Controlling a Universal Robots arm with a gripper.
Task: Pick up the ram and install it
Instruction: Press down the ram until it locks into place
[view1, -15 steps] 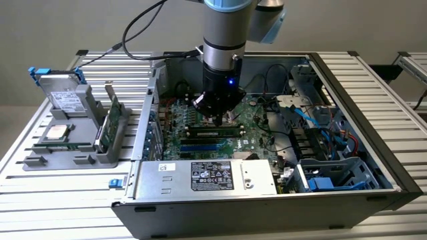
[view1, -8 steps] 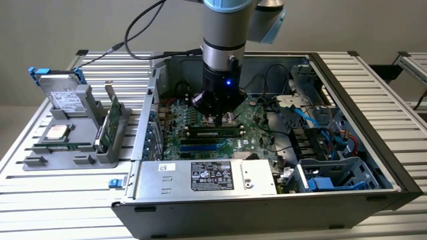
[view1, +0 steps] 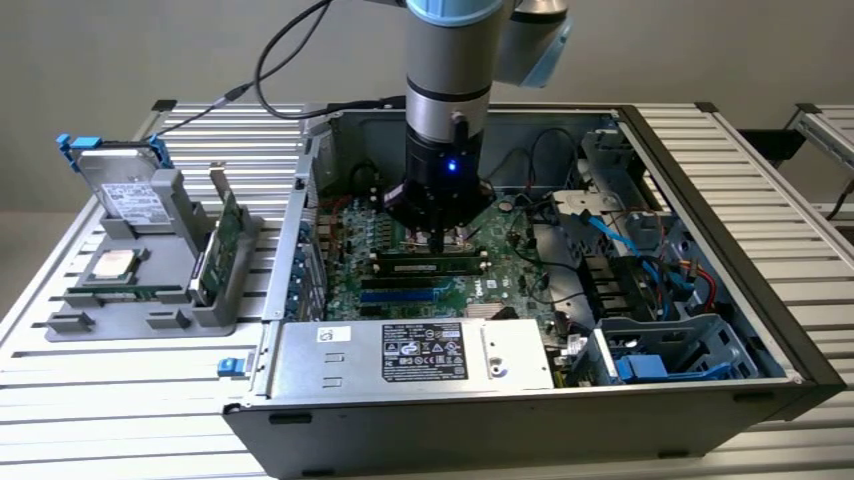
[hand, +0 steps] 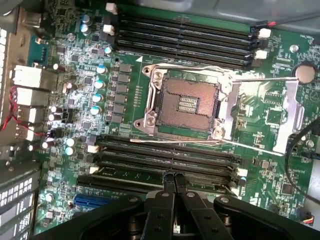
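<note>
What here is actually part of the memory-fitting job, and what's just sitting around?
Part of the job: the ram, standing in a slot of the motherboard; the jaws, shut, right above it.

Just lying about: the hard drive, processor chip and expansion card on the grey tray; the power supply.

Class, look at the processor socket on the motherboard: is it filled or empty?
Empty. The processor socket shows its bare contact grid, with no chip seated inside its metal frame.
</note>
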